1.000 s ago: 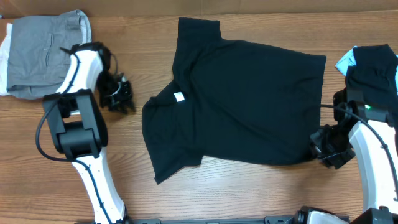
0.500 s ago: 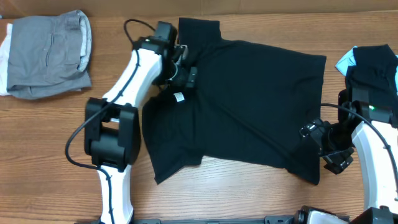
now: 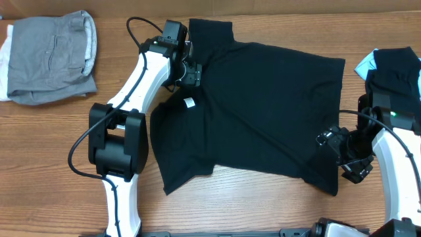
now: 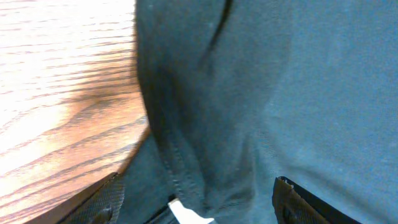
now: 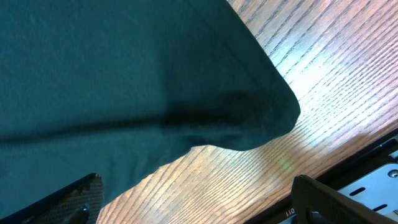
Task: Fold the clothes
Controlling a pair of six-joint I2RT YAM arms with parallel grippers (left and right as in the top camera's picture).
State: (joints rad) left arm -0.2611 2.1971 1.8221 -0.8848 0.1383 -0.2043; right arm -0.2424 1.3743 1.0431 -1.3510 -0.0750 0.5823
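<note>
A black T-shirt (image 3: pixel 256 112) lies spread flat on the wooden table, collar to the left with a white neck label (image 3: pixel 189 102). My left gripper (image 3: pixel 189 71) is open over the shirt's collar edge; in the left wrist view the collar seam (image 4: pixel 186 143) and the label (image 4: pixel 186 213) lie between its fingers. My right gripper (image 3: pixel 335 150) is open at the shirt's lower right hem corner; the right wrist view shows that corner (image 5: pixel 261 112) just ahead of the open fingers, over bare wood.
A folded grey garment (image 3: pixel 52 56) lies at the far left on something white. A pile of dark clothes (image 3: pixel 395 69) with a light blue piece sits at the right edge. The table's front edge (image 5: pixel 348 168) is close to my right gripper.
My left arm swung from beside the grey garment to the shirt's collar and has settled a little higher there. My right gripper shifted slightly left at the hem; the hem corner now lies further down.
</note>
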